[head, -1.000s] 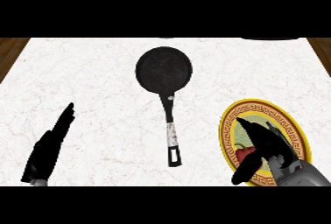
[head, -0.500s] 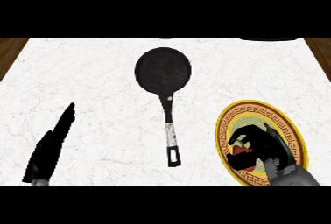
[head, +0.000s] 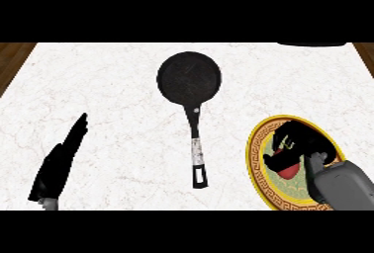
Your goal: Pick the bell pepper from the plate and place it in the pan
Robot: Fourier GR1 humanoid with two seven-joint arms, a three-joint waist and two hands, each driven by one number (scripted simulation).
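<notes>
A red bell pepper (head: 288,171) is held over the yellow-rimmed plate (head: 257,170) at the lower right, mostly hidden under my right hand (head: 296,144). The fingers of that hand curl down round the pepper, with only a red patch showing below them. The black pan (head: 189,76) sits at the upper middle of the counter, its handle (head: 196,154) pointing toward me. At the lower left my left hand (head: 61,162) rests open, fingers straight, far from the pan and plate.
The white marble counter (head: 110,74) stretches round the pan. A wooden floor edge (head: 13,59) shows at the upper left. A dark object (head: 310,44) peeks in at the top right edge.
My right hand has moved further over the plate and its fingers have curled down onto the pepper. The left hand and pan have stayed still.
</notes>
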